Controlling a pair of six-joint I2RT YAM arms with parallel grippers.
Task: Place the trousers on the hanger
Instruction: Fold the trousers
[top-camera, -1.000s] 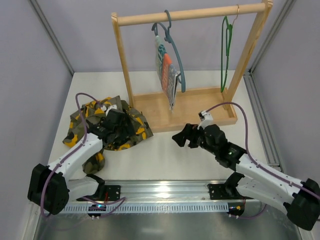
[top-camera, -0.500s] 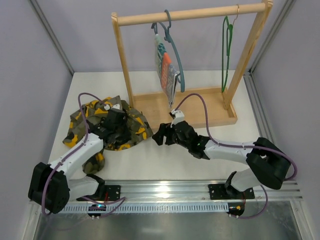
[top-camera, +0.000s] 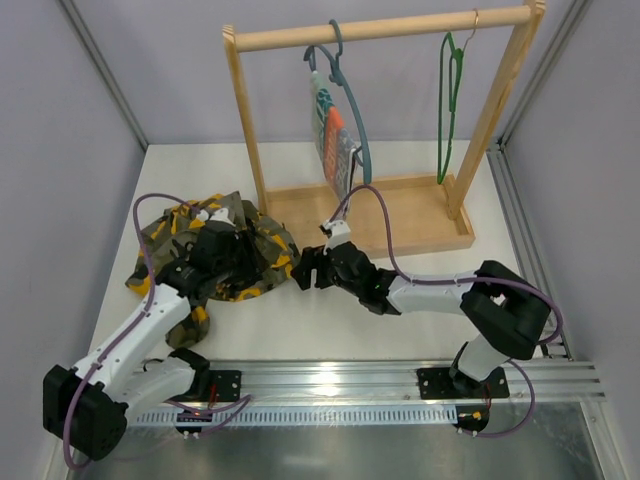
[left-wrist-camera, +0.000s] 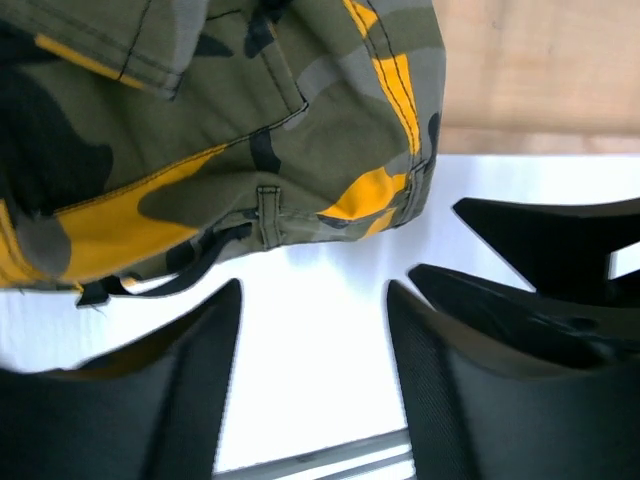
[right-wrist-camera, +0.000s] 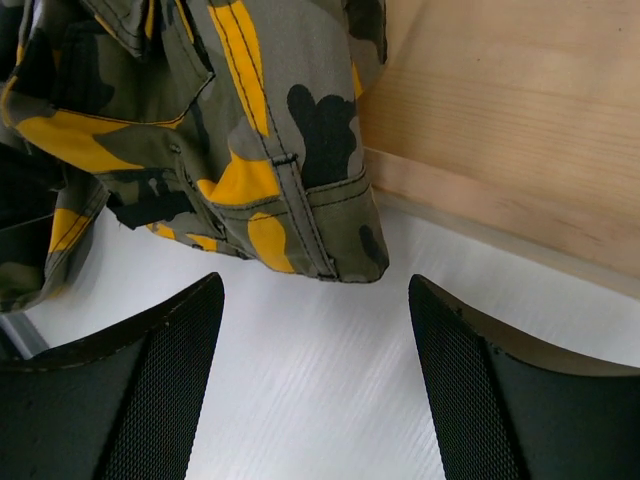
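The camouflage trousers (top-camera: 160, 243) lie in a heap on the white table at the left, their right hem edge (right-wrist-camera: 330, 220) close to the wooden rack base. My left gripper (top-camera: 245, 262) hovers over the heap's right side. It is open, and only bare table shows between its fingers (left-wrist-camera: 313, 300), just short of the trousers' edge (left-wrist-camera: 250, 150). My right gripper (top-camera: 300, 273) sits low at that same edge, open and empty (right-wrist-camera: 315, 285), facing the left one. The green hanger (top-camera: 447, 110) hangs from the rack's top rail at the far right.
A wooden rack (top-camera: 380, 30) stands at the back on a flat wooden base (top-camera: 400, 225). A blue-grey hanger with a striped cloth (top-camera: 338, 135) hangs near its middle. A metal rail (top-camera: 330, 385) runs along the near edge.
My right arm has swung left across the table and brought its gripper up to the trousers' right edge. My left arm has shifted a little over the heap.
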